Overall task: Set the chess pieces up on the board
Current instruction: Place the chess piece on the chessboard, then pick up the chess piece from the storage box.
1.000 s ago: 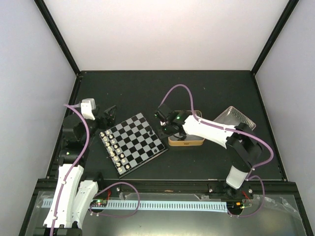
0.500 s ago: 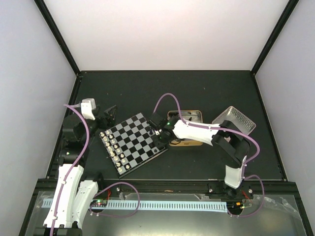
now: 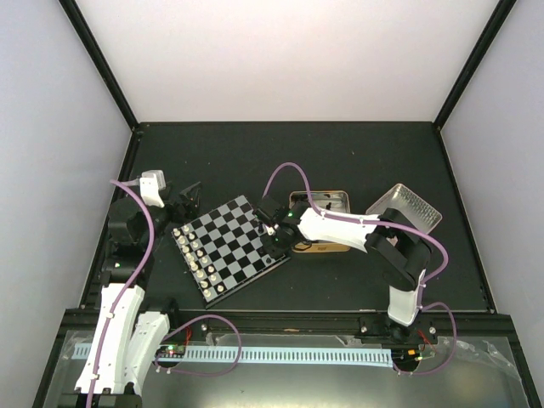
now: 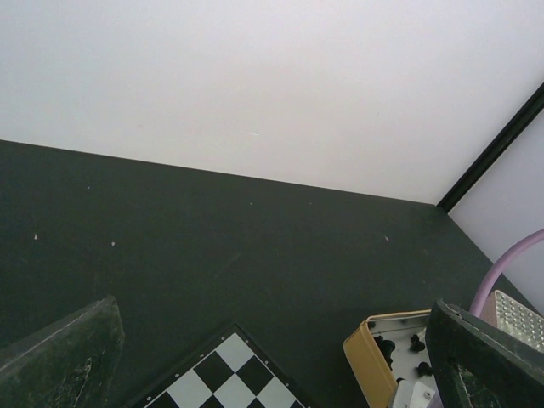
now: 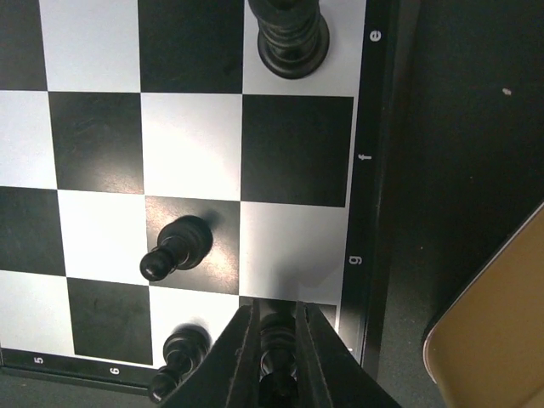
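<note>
The right arm is stretching left from its base, the right gripper [image 5: 275, 316] pinching a black piece [image 5: 276, 348] over the board's [image 3: 223, 242] right edge, beside the tin [image 3: 333, 201]. The piece is standing upright between the fingers, long axis vertical, top toward the wrist camera. Other black pieces [image 5: 176, 246] are standing on nearby squares. The left arm is sitting folded by the board's far-left corner, the left gripper [image 3: 189, 194] gaping wide and holding nothing.
</note>
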`<act>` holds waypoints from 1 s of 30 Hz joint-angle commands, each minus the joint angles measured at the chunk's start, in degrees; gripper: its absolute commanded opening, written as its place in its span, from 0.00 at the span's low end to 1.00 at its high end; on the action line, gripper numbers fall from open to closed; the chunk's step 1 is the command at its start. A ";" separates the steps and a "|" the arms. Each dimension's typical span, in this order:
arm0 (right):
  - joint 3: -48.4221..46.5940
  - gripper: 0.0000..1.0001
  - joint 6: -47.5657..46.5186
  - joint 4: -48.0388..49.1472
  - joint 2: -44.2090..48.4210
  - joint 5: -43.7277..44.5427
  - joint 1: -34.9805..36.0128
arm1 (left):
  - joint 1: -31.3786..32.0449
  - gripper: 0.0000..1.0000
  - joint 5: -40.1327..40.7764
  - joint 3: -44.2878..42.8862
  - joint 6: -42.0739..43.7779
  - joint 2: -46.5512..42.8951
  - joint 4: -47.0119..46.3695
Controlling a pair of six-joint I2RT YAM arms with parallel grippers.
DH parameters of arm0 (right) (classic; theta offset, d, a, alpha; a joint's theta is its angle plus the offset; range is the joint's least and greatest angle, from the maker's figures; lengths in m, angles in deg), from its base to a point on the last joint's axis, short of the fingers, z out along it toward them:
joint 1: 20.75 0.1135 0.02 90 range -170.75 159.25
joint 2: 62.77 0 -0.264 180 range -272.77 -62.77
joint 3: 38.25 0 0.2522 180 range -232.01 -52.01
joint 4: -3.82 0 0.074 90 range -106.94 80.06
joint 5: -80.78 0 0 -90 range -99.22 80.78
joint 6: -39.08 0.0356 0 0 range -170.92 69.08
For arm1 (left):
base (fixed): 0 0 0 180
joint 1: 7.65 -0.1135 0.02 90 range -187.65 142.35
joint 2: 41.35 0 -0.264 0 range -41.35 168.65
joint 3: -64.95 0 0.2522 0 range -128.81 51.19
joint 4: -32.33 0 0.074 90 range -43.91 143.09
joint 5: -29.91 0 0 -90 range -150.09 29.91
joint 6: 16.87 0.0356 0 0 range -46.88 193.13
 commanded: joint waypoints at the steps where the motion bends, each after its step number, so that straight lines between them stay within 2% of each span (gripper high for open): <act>1: -0.31 0.17 -0.20 -0.63 -1.05 -0.53 0.48 | -0.30 0.99 -0.74 -0.05 -0.30 0.13 -1.41; 4: -1.07 0.27 0.46 -0.79 -0.40 -0.03 0.48 | -0.35 0.99 -0.70 0.04 -0.35 0.03 -1.45; 13: -0.86 0.32 4.77 1.77 7.23 7.53 0.33 | -0.32 0.99 -1.09 0.00 -0.18 -0.16 -1.32; 15: 0.62 0.37 5.95 3.21 9.96 11.05 -0.33 | -0.28 0.99 -1.11 0.08 0.02 -0.47 -1.32; 22: 5.54 0.45 9.54 6.49 14.85 14.39 -8.92 | -0.28 0.99 -3.58 -0.07 -0.53 -0.43 -4.98; 24: 6.45 0.47 10.29 7.20 14.61 14.02 -11.52 | -0.28 0.99 -7.83 0.39 0.00 -0.43 -7.94; 30: 7.49 0.47 12.74 10.39 9.99 9.12 -18.21 | -0.30 0.99 -10.80 2.12 -0.44 -0.56 -12.81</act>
